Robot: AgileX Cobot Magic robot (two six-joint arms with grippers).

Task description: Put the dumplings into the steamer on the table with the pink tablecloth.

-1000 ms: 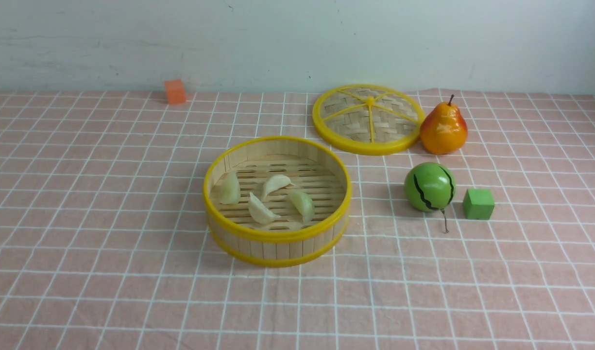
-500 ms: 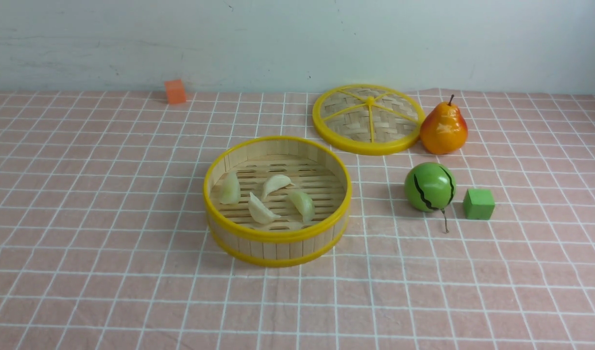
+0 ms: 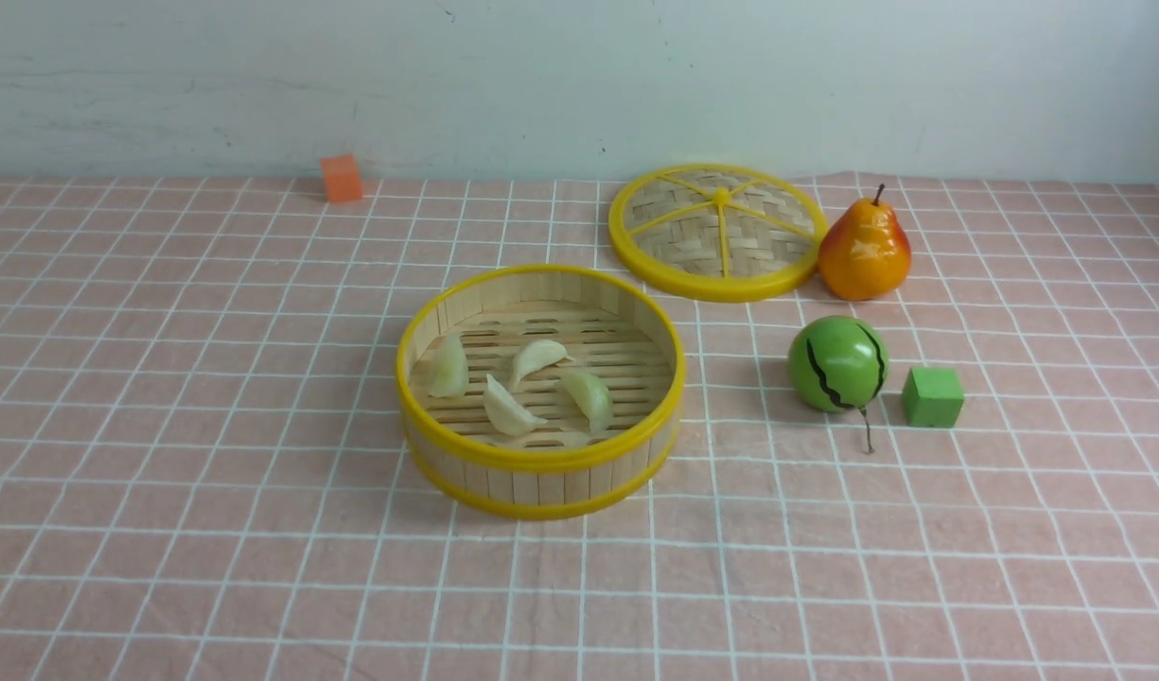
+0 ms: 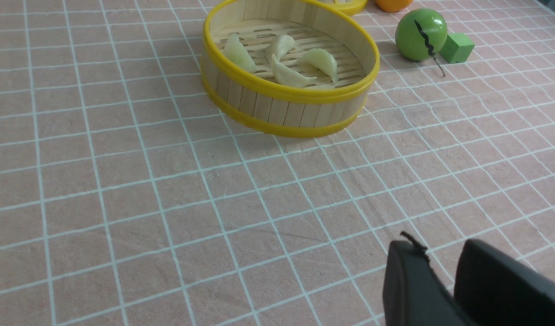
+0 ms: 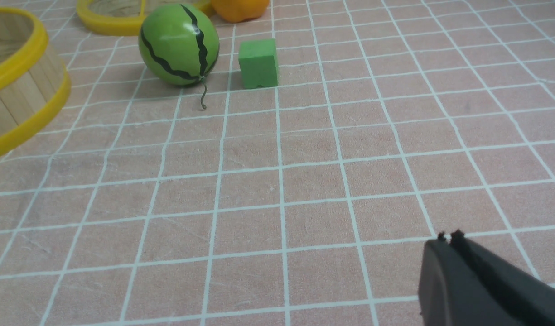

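Four dumplings (image 3: 522, 383) inside steamer (image 3: 539, 462), mid bench (image 3: 163, 530). Left gripper (image 4: 440, 253) jaws slightly spread, empty; right gripper (image 5: 450, 236) jaws pressed together, empty.

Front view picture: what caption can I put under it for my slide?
Four dumplings sit in the open steamer; its lid lies behind.

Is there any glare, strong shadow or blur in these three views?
Front view: even, soft light; the pear carries a small white highlight, and the steamer casts only a faint shadow. Left wrist view: the watermelon ball shows a bright glare spot, and the left gripper is dark and slightly soft. Right wrist view: sharp cloth grid, and the right gripper is near black.
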